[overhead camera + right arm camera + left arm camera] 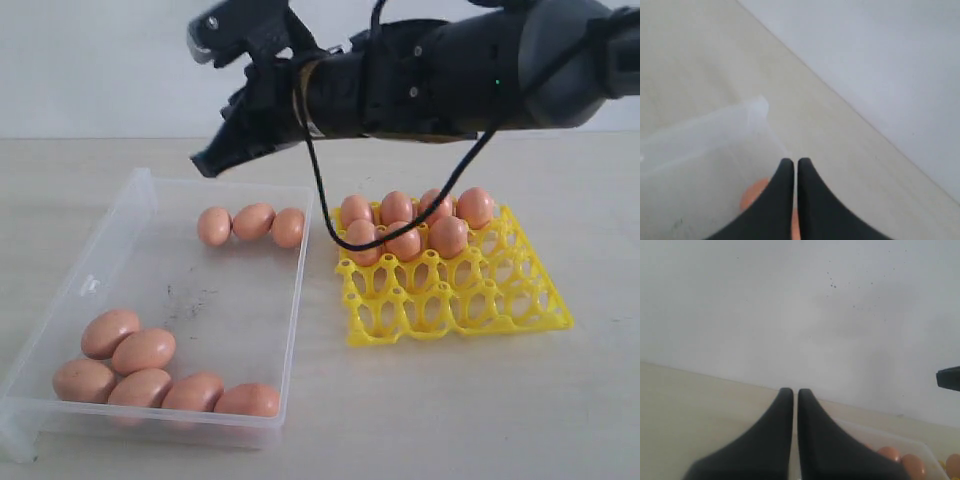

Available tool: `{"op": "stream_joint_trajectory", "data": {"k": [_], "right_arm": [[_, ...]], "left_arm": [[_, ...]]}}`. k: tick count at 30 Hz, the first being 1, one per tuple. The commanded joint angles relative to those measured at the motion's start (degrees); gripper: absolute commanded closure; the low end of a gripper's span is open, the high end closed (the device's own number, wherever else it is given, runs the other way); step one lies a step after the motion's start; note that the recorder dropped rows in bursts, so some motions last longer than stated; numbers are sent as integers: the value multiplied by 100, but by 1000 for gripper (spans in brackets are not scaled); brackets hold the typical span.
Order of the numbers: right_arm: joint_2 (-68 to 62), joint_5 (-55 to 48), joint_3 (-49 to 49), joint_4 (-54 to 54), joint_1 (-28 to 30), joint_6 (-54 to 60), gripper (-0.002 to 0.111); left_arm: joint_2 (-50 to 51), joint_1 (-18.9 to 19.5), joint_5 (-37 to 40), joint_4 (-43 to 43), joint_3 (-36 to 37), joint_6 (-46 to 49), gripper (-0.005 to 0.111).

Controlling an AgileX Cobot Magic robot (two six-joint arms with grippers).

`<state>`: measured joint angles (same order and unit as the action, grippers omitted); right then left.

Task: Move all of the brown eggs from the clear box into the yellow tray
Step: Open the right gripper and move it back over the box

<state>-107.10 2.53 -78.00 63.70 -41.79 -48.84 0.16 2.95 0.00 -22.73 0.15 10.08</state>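
The clear box [110,250] lies on the left of the table. Three brown eggs [252,222] sit in a row at its far end, and several more [143,350] cluster at its near end. To its right, the yellow tray [500,305] holds several brown eggs [404,240] in its far cups. My right gripper [208,160] reaches in from the right and hangs shut and empty above the box's far end; in the right wrist view its tips [795,162] are over an egg [752,195]. My left gripper [795,391] is shut and empty, and the exterior view does not show it.
The tray's near rows of cups [440,300] stand open. The right arm [450,75] spans the scene above the tray, with a black cable [330,215] hanging down near the box's far right corner. A pale wall rises behind the table.
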Motion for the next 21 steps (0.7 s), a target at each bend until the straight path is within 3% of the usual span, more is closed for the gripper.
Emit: {"op": "stream_joint_trajectory", "data": {"k": [1, 7, 9, 12, 13, 16, 21], "right_arm": [[-119, -429, -351, 65, -256, -98, 109], [-155, -4082, -759, 113, -386, 1706, 109], [-155, -4636, -829, -318, -386, 2271, 109], [-155, -4321, -935, -3168, -386, 4508, 109], [-186, -4133, -972, -4798, -386, 5748, 109], [-472, -4453, -1427, -7674, -386, 7381, 109], [-1441, -6536, -2990, -8670, -396, 6921, 109]], "left_arm": [[-16, -24, 0, -28, -15, 33, 103], [-16, -24, 0, -28, -15, 33, 103], [-16, -24, 0, -28, -15, 33, 103], [-16, -24, 0, -28, -15, 33, 103], [-16, -24, 0, -28, -15, 33, 103], [-16, -24, 0, -28, -15, 33, 103], [-16, -24, 0, -28, -15, 33, 103]]}}
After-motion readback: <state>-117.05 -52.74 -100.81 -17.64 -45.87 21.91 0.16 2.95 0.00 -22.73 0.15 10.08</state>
